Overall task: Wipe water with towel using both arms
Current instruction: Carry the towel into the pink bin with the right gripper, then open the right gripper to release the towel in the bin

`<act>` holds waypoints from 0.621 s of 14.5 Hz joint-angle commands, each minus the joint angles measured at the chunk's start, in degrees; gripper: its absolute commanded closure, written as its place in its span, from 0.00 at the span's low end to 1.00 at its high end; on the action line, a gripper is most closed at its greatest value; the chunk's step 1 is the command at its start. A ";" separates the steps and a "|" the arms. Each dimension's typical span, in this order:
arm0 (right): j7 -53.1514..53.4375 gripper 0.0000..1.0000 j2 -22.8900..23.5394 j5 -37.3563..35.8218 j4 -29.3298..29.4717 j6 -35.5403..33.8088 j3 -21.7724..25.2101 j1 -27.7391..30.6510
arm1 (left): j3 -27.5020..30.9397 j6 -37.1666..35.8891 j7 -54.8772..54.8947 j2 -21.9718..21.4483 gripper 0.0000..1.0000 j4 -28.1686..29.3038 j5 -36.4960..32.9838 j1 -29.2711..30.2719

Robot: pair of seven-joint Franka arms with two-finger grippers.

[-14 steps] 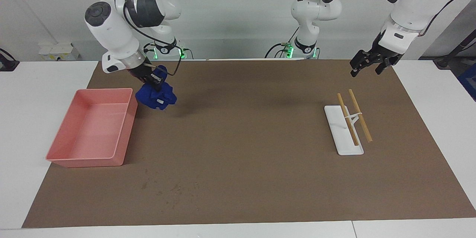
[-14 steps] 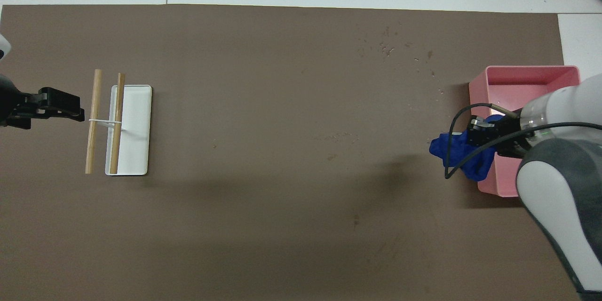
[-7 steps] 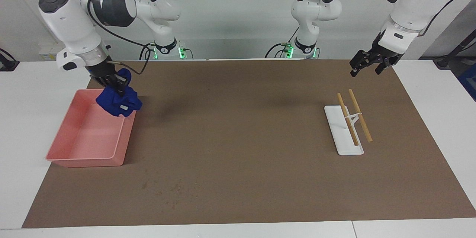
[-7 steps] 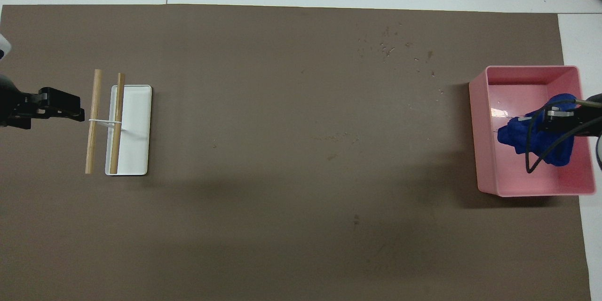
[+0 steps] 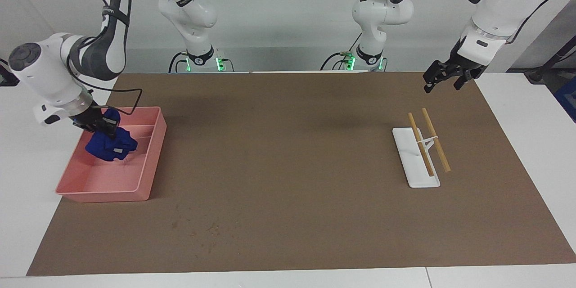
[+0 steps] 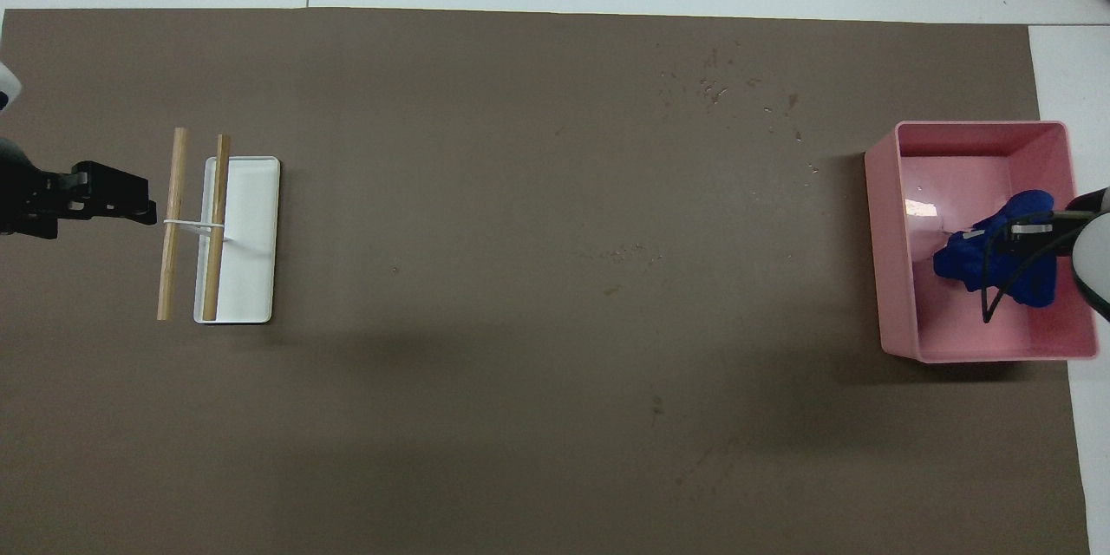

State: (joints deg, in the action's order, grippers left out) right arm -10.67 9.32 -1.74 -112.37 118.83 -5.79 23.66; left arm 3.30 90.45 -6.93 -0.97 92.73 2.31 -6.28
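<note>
The royal-blue towel hangs bunched from my right gripper, which is shut on its top. Towel and gripper are low inside the pink tray at the right arm's end of the table. I cannot tell whether the cloth touches the tray floor. Faint dark specks of water dot the brown mat, farther from the robots than the tray. My left gripper waits open and holds nothing, up in the air beside the wooden sticks at the left arm's end.
A white holder carries two wooden sticks tied with a white band. The brown mat covers most of the white table.
My right arm has swung the towel from over the mat beside the tray to above the tray, then lowered it inside. The left arm has stayed still.
</note>
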 commanded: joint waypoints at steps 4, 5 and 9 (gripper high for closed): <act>-0.76 0.00 -2.28 -1.86 -1.98 1.75 -1.07 -0.02 | 0.04 -0.19 -0.89 -1.58 0.00 1.57 0.24 -0.23; -0.49 0.00 -3.25 -1.86 -0.93 1.14 -1.51 -0.20 | 0.04 -0.19 -0.89 -1.58 0.00 1.57 0.24 -0.23; 0.65 0.00 -8.25 -1.86 3.72 -6.39 -1.68 -5.46 | 0.04 -0.19 -0.89 -1.58 0.00 1.57 0.24 -0.23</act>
State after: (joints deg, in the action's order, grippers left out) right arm -10.66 4.19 -2.38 -110.84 116.90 -7.15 20.27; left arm 3.30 90.41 -7.01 -0.97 92.73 2.31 -6.28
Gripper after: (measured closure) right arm 0.097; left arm 0.000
